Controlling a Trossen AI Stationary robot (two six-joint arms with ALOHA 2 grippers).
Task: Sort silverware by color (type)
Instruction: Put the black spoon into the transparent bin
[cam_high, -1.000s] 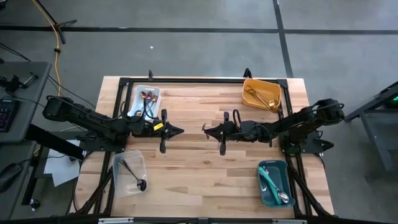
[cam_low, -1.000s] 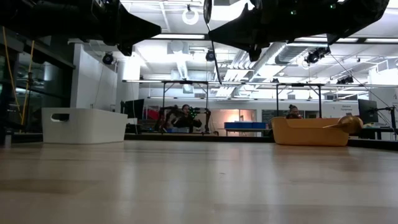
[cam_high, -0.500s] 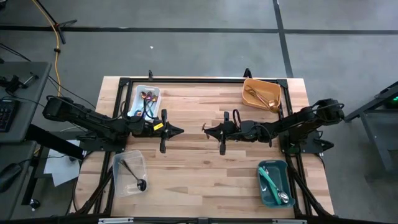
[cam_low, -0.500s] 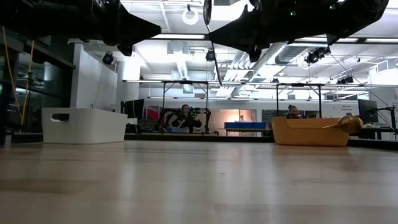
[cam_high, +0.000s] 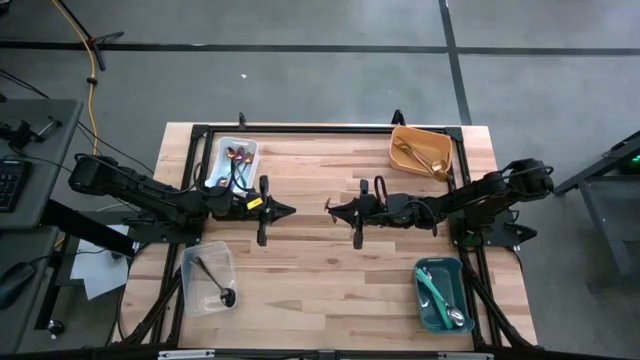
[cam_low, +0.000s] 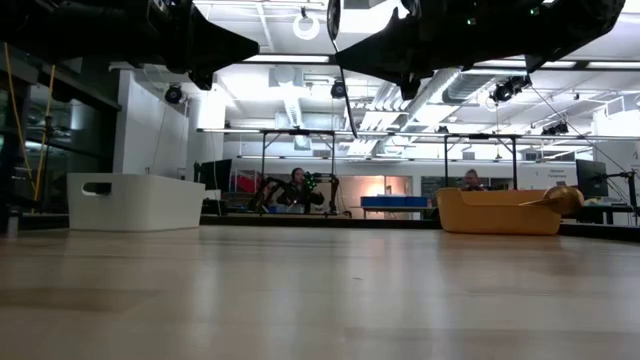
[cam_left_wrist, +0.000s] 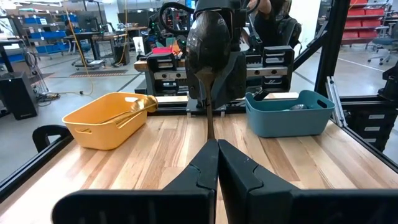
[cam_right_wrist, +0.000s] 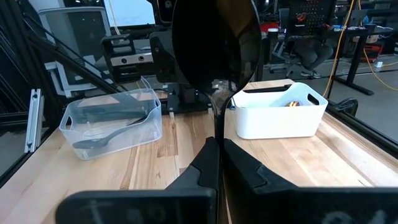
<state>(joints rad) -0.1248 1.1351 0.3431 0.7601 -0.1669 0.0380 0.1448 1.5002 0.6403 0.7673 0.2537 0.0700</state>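
Both arms hovering mid-table facing each other, left gripper (cam_high: 290, 210) and right gripper (cam_high: 331, 207) pinched fully closed – a spoon held upright in the right one, silverware (cam_high: 433, 290) sitting sorted in the four corner bins (cam_high: 244, 143)

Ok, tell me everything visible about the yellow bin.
The yellow bin is a rectangular, opaque plastic-looking tub with rounded corners and a cut-out handle in its end wall. It stands upright, slightly skewed, at the table's far right corner, by the black frame. Gold spoons lie inside; one bowl pokes over the rim. Neither pincer touches it.
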